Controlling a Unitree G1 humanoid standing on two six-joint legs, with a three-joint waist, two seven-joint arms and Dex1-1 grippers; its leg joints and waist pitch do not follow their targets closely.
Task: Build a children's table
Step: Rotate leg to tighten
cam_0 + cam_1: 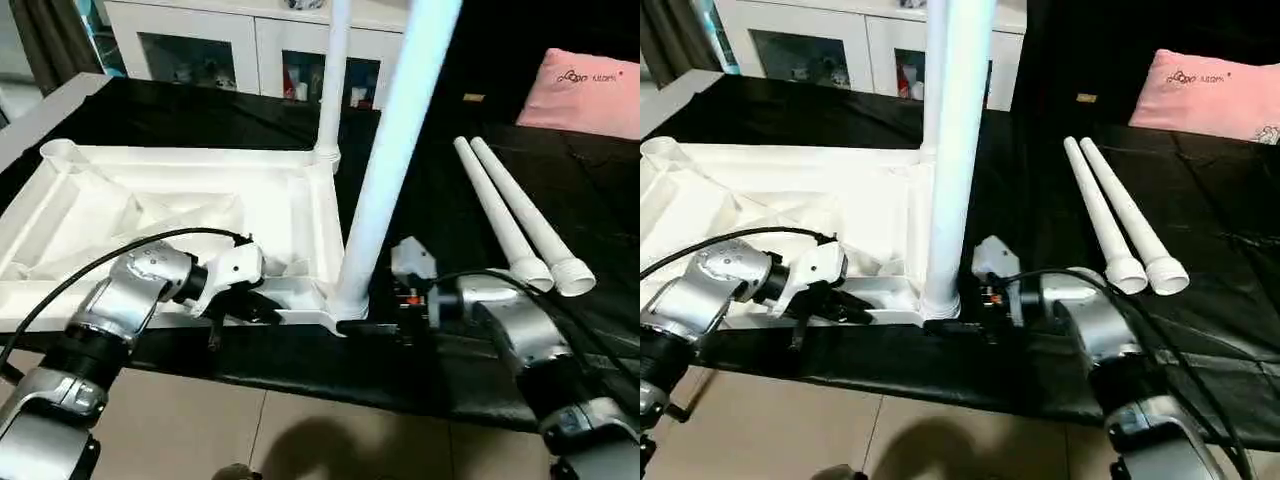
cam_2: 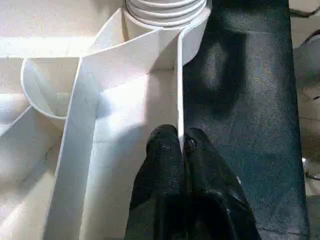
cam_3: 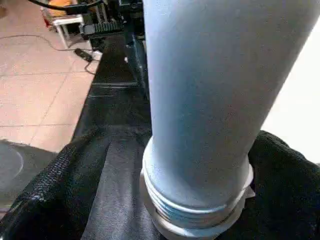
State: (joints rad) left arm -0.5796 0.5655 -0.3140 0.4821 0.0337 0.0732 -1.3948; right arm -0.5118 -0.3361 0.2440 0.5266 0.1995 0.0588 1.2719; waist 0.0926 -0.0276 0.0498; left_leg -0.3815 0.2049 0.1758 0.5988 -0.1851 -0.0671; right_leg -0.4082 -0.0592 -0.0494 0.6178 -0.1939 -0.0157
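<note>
The white tabletop [image 1: 150,215] lies upside down on the black table, ribs up. One leg [image 1: 335,80] stands in its far right corner socket. A second leg [image 1: 395,150] stands in the near right socket [image 2: 167,15], leaning slightly right. Two loose legs [image 1: 510,215] lie side by side to the right. My left gripper [image 2: 182,142] is shut on the tabletop's thin front rim wall, close to the near right socket. My right gripper [image 1: 362,318] stands open, its jaws on either side of the near leg's threaded base [image 3: 195,210]; I cannot tell if they touch it.
A white glass-door cabinet [image 1: 200,45] stands behind the table. A pink cushion [image 1: 590,90] lies at the back right. The table's front edge [image 1: 300,385] runs just below both grippers, with tiled floor beyond. A black cable [image 1: 90,270] loops over my left forearm.
</note>
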